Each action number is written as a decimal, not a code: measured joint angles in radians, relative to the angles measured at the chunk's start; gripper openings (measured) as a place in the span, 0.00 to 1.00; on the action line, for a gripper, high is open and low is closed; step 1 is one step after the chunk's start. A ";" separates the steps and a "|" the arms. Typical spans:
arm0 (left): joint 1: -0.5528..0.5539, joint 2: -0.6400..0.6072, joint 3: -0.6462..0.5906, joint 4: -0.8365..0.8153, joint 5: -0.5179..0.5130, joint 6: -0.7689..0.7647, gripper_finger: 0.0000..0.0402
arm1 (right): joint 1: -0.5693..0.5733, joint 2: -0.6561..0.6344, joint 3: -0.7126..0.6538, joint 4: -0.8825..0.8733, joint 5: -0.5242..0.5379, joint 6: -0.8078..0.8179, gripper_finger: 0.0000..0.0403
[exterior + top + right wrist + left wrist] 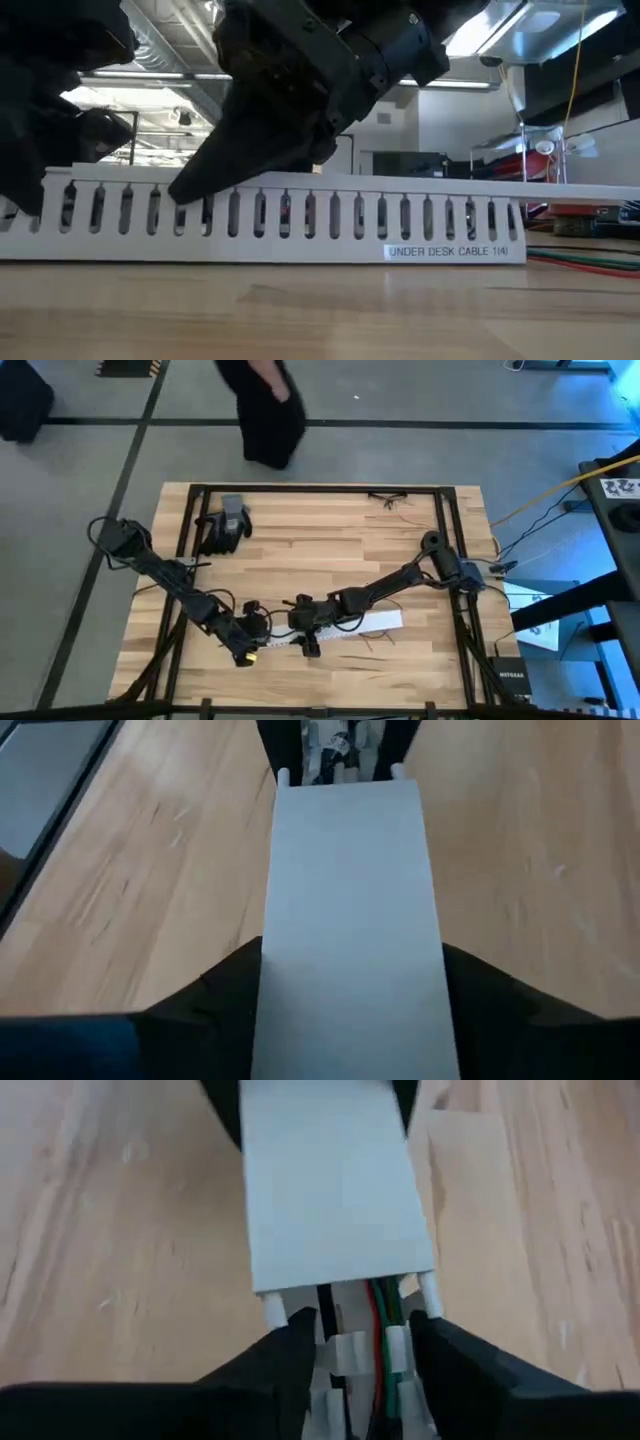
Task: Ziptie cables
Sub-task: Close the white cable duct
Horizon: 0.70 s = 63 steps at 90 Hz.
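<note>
A long white slotted duct (350,626) lies on the wooden table, and a flat white lid (335,1180) covers most of it. At its uncovered left end the cables (383,1330), red, green and black wires, lie inside it. My left gripper (246,651) sits at that end, its fingers on either side of the duct's slotted walls. My right gripper (306,641) straddles the lidded part (350,920) a little farther right. More red and green cables (585,264) trail on the table at the right. The ziptie is not in view. My left gripper holds the duct's open left end between its two fingers (290,1355), one outside each slotted wall (345,1350). It comes slanting down along the duct from the left. The duct rests flat on the table. My right gripper pinches the duct across its width, one finger (230,985) against each long edge of the lid (275,960). It slants down from the right, and one finger (225,160) hangs in front of the near wall. The duct stays on the table.
A pair of dark gloves (225,525) lies at the far left of the table, and glasses (386,498) lie at the far edge. A person (265,410) stands beyond the far edge. Thin loose wires (378,642) lie near the duct's right end.
</note>
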 joint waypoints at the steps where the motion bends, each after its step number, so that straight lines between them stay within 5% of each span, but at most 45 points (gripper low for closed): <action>1: 0.002 -0.002 0.000 -0.002 0.007 0.006 0.45 | 0.000 0.000 0.000 -0.001 0.001 0.000 0.57; 20: 0.023 -0.071 0.100 -0.287 0.072 -0.006 0.58 | -0.004 -0.001 0.006 -0.013 0.023 -0.025 0.57; 46: 0.017 -0.145 0.196 -0.553 0.032 -0.001 0.59 | -0.011 -0.001 0.002 -0.035 -0.004 -0.043 0.57; 63: -0.038 -0.155 0.196 -0.645 0.039 -0.150 0.59 | -0.014 -0.001 0.001 -0.039 -0.009 -0.042 0.57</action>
